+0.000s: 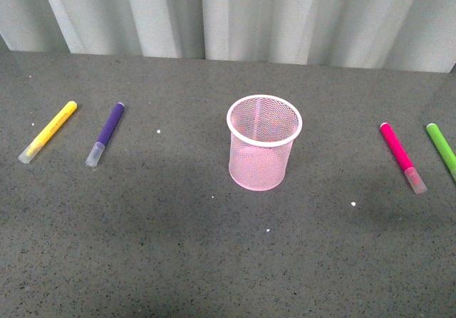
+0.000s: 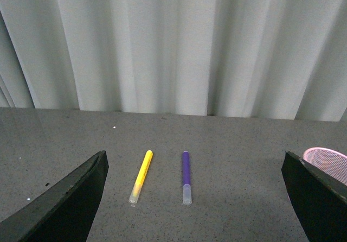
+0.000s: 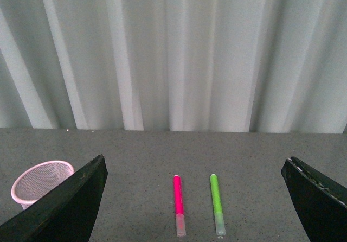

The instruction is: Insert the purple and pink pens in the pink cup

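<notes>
The pink cup (image 1: 263,142) stands upright in the middle of the table; its rim also shows in the left wrist view (image 2: 328,159) and the right wrist view (image 3: 40,181). The purple pen (image 1: 105,133) lies flat at the left, seen ahead of my open left gripper (image 2: 192,209) as a purple pen (image 2: 186,176). At the right lies the pink pen (image 1: 402,157), and the pink pen (image 3: 178,204) sits ahead of my open right gripper (image 3: 192,209). Neither gripper holds anything. No arm shows in the front view.
A yellow marker (image 1: 48,131) lies left of the purple pen, also the yellow marker (image 2: 141,175). A green marker (image 1: 443,150) lies right of the pink pen, also the green marker (image 3: 217,203). A white curtain (image 1: 228,15) hangs behind the grey table (image 1: 214,261).
</notes>
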Available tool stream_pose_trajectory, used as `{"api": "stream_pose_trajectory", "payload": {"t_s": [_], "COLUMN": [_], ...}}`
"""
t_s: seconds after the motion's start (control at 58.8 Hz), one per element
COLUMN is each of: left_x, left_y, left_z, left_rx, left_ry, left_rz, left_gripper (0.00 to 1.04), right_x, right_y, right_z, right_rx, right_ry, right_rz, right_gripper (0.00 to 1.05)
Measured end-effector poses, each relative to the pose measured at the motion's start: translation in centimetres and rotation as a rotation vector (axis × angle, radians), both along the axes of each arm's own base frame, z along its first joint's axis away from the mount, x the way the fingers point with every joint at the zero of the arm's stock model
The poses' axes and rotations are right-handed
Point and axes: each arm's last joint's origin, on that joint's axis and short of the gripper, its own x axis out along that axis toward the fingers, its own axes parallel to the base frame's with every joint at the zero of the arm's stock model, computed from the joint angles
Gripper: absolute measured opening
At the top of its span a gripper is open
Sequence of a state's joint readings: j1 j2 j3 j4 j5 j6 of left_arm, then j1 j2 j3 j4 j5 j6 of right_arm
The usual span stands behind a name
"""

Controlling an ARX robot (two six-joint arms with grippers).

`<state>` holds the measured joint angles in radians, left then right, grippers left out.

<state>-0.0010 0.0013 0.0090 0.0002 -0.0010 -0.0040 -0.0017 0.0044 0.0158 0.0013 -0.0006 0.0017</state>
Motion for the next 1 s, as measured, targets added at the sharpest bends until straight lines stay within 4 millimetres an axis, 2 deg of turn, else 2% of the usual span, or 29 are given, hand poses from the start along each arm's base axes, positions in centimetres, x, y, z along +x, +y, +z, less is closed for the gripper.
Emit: {"api": "stream_pose_trajectory", "payload": {"t_s": [1.003], "left_x": [0.00], "left_y": [0.00], "left_z": [0.00], "left_rx": [0.000], "left_ry": [0.000], "left_rz": [0.000], "left_gripper": [0.98], "right_x": [0.00], "right_y": [0.00], "right_z": [0.00], "right_rx": [0.000], "right_ry": [0.000], "right_rz": [0.000], "right_gripper": [0.98]}}
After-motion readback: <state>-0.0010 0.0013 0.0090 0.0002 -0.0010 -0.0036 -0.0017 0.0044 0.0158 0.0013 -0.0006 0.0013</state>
